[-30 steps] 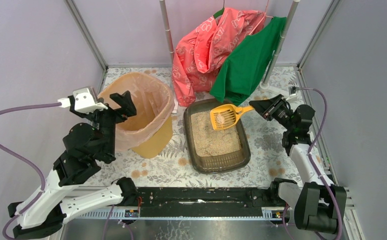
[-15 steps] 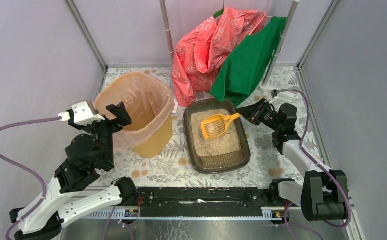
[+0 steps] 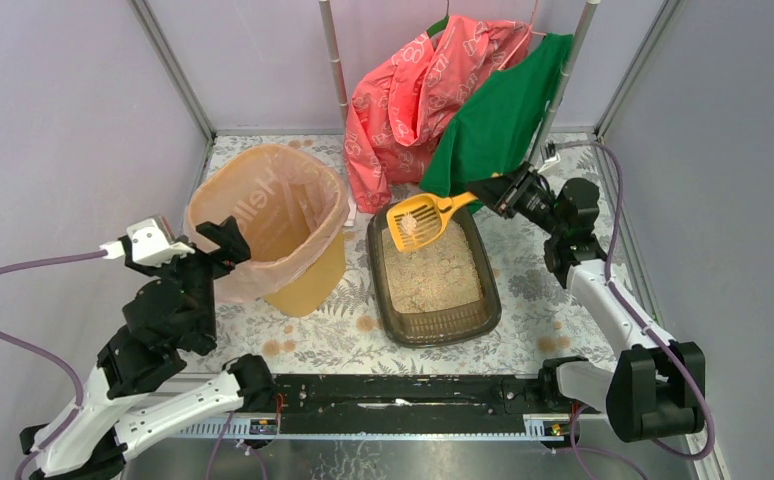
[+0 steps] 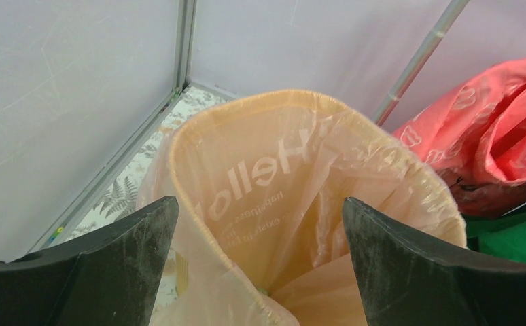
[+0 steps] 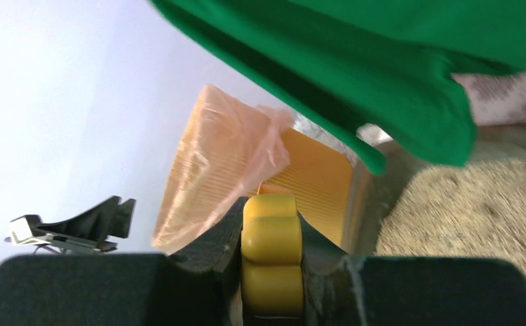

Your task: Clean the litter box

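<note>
Fern-print tabletop (image 3: 323,342) — stained, perhaps — lilac walls (image 3: 53,120)

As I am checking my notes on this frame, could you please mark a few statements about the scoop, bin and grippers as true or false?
1. The right gripper is shut on the scoop's handle. True.
2. The scoop is over the bin. False: in the top view it is over the litter box's far end.
3. The left gripper grips the liner. False: it is open beside the bin's rim, holding nothing.
4. The litter box holds sandy granules. True.
</note>
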